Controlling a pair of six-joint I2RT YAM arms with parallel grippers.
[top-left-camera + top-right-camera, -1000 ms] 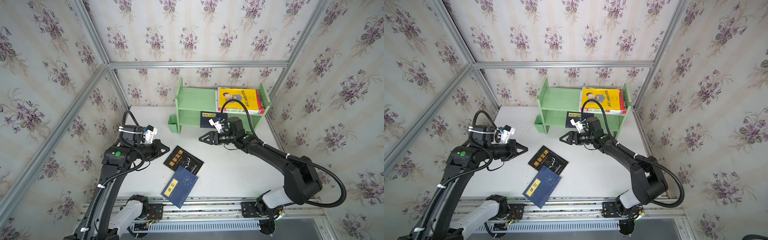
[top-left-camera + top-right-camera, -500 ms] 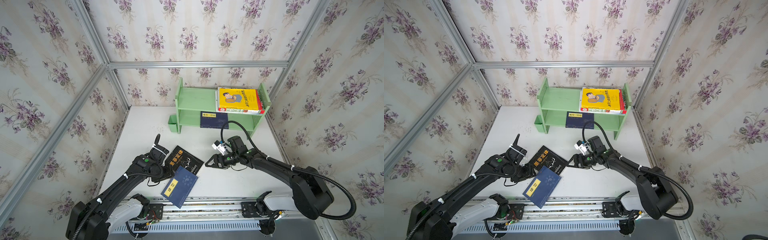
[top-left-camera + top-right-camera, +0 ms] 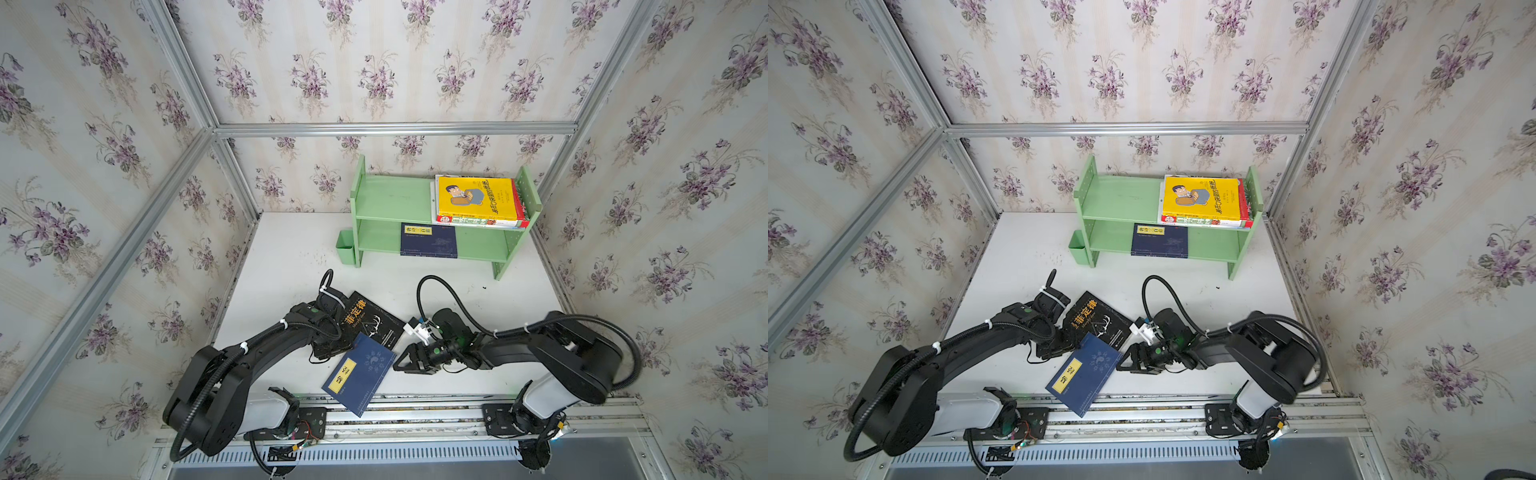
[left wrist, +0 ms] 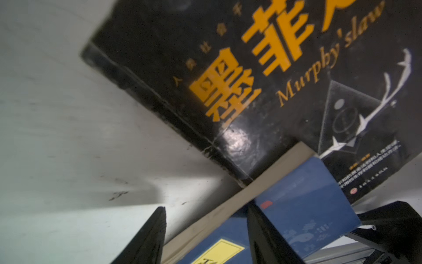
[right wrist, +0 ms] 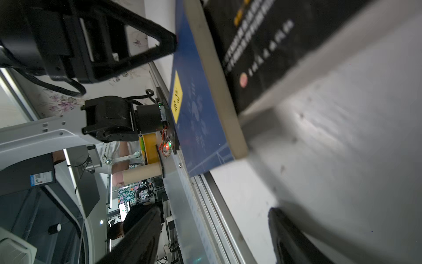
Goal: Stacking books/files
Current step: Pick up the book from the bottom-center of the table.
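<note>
We see a pale green two-tier shelf (image 3: pixel 390 199) standing at the back of a white tabletop (image 3: pixel 291 257), a small green square cup (image 3: pixel 345 249) against its end, inside walls of purple-flowered wallpaper (image 3: pixel 374 75) framed by silver aluminium bars (image 3: pixel 395 129).

Desk (image 3: pixel 291 257) books 2: black book (image 3: pixel 374 320), blue book (image 3: pixel 359 374) | shelf (image 3: pixel 386 199) books: navy book (image 3: pixel 428 241) 1, yellow book (image 3: pixel 476 198) 1, more beneath, count unclear | green cup (image 3: pixel 345 251) 1 | arms 2: left arm (image 3: pixel 266 343), right arm (image 3: pixel 511 347)
</note>
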